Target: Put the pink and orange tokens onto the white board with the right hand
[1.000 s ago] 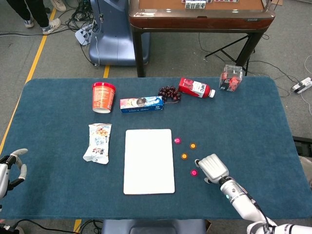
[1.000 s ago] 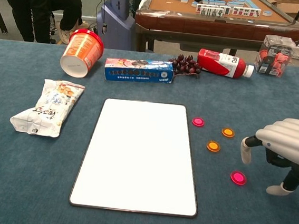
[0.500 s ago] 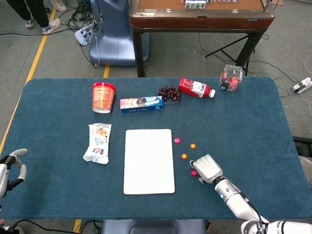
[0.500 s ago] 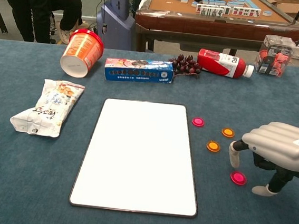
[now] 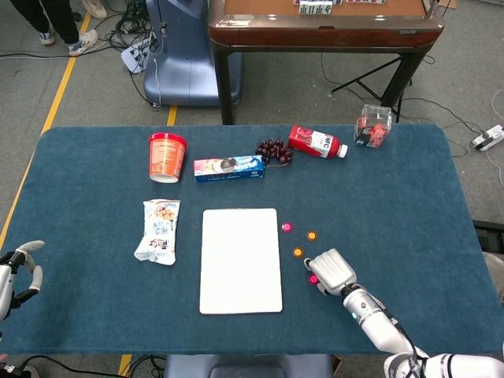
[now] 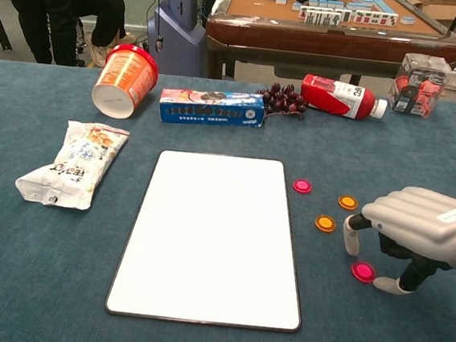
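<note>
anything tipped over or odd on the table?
Two things lie on their sides along the far edge: the orange cup, closed base facing the camera, and the red bottle. Nothing spilled that I can see. All four tokens are off the white board; the right hand is arched over the nearest pink token.

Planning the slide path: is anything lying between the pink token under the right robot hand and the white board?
Nothing visible blocks it. The pink token lies beneath the right robot hand, and only bare cloth separates it from the white board. The orange token sits farther back, off that line.
</note>
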Robot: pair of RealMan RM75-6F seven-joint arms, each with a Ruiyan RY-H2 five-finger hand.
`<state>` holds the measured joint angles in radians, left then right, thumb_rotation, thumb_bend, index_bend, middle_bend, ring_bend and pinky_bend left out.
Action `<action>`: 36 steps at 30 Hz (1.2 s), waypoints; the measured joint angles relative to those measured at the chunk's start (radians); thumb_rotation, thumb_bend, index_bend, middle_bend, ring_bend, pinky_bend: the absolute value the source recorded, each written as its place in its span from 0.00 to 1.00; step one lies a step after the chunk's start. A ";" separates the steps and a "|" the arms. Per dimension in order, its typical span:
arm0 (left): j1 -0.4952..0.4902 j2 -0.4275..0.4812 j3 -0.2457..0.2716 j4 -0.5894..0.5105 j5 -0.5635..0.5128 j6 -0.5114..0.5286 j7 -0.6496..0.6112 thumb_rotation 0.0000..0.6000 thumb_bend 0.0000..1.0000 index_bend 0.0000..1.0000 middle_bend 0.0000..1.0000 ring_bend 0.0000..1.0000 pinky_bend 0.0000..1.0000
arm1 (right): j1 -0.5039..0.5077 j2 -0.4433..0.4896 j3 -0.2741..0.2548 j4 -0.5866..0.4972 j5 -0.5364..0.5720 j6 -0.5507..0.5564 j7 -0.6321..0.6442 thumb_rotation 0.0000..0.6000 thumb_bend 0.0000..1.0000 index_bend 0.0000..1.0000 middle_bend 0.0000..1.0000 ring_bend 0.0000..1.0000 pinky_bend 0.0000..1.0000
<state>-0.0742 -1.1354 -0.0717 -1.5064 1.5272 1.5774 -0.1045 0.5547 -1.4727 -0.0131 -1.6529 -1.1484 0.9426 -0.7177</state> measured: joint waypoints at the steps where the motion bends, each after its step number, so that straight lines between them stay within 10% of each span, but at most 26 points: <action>1: 0.000 0.000 0.000 0.000 0.000 0.000 0.000 1.00 0.52 0.35 0.62 0.46 0.54 | 0.001 -0.001 -0.001 0.001 0.001 0.000 0.000 1.00 0.23 0.39 1.00 1.00 1.00; 36: 0.002 0.009 0.001 -0.008 -0.001 -0.003 -0.010 1.00 0.52 0.36 0.62 0.46 0.54 | 0.013 -0.039 -0.027 0.032 -0.036 0.046 0.035 1.00 0.25 0.54 1.00 1.00 1.00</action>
<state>-0.0724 -1.1268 -0.0708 -1.5140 1.5261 1.5741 -0.1145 0.5679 -1.5115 -0.0399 -1.6211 -1.1842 0.9888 -0.6824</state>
